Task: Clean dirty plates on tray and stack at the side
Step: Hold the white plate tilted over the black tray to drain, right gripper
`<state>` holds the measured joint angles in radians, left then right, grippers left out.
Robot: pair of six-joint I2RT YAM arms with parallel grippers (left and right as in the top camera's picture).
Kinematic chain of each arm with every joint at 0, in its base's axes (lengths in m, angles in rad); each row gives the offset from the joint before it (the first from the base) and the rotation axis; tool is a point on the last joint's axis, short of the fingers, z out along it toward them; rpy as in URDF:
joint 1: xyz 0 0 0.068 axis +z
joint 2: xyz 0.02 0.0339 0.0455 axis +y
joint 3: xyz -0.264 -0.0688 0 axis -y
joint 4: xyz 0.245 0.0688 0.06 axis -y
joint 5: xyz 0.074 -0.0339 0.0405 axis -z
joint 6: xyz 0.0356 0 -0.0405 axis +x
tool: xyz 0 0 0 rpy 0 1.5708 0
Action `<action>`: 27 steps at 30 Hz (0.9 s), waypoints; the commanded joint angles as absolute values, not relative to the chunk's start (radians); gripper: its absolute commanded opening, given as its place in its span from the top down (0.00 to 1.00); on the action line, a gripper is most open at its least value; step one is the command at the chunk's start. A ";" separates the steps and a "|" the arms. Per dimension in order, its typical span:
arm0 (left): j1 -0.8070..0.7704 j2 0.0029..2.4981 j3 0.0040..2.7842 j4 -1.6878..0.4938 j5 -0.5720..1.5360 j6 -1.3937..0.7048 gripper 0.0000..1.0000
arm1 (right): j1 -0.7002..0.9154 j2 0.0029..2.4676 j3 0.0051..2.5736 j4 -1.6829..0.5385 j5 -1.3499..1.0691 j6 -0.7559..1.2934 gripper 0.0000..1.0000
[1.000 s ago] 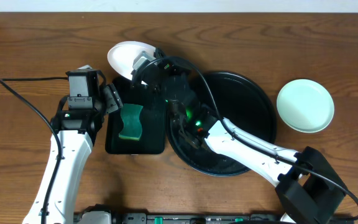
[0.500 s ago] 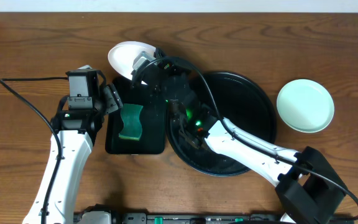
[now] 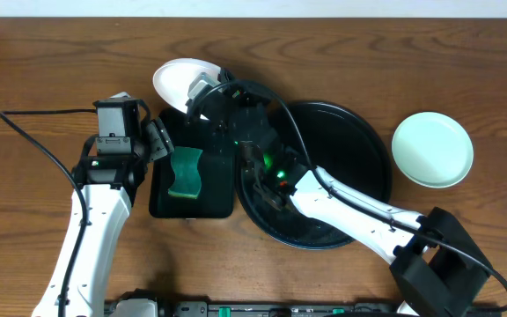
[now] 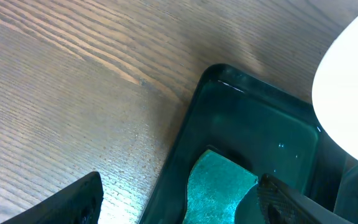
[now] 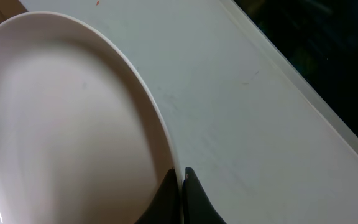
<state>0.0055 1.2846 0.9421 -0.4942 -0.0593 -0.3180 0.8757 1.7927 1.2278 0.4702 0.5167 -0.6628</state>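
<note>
White round ceramic plate point(image 3: 176, 77) is off the big round black tray point(image 3: 370, 132), held at the far end of the small rectangular black tray point(image 3: 161, 208).
Right gripper point(image 5: 180, 182) is clamped on the plate's thin rim, fingertips pinched tight; the plate looks tilted, with one edge over the table. Green sponge point(image 3: 186, 173) lies in the rectangular tray just below. Left gripper point(image 3: 158, 141) is spread wide and empty, just beside that tray's left rim. Pale mint-green round plate point(image 3: 432, 149) sits on the wooden table point(image 3: 42, 62), right of the round tray; no third plate is visible. This is likely the wipe step. The rim pinch is small, so keep the plate steady and its face toward the sponge. Press lightly at the centre so the plate can't twist out.
</note>
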 commanded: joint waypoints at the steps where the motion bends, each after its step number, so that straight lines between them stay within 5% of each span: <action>1: 0.008 1.280 0.965 -0.495 -0.076 -0.327 0.20 | 0.886 1.792 1.245 0.472 0.526 -0.667 0.99; 27: 0.008 1.280 0.965 -0.496 -0.076 -0.327 0.20 | 0.885 1.792 1.244 0.205 0.599 -0.546 0.99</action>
<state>0.0055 1.2846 0.9421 -0.4938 -0.0593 -0.3180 0.8757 1.7927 1.2285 0.2138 0.5270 -0.5739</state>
